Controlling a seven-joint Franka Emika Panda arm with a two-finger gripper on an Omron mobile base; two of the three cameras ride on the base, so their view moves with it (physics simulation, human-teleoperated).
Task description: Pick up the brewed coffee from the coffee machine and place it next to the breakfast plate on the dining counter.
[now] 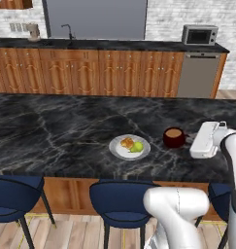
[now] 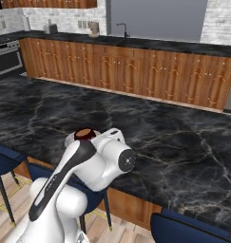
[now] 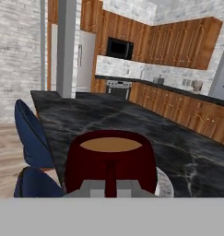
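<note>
Plate: we see the round white plate with pastry and green fruit [image 1: 129, 146] on the black marble-look surface [image 1: 51, 131].
Mug: the small dark red mug of brown coffee [image 1: 174, 137] is held upright above that surface, near the plate's right.
Fingers: the fingers [image 3: 91, 188] grip its handle.

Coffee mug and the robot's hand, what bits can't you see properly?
1. Mug, right base view: the arm hides all but its rim.
2. Plate, hand view: the mug hides nearly all of it, food included.
3. Coffee machine, left base view: too small for detail.
</note>
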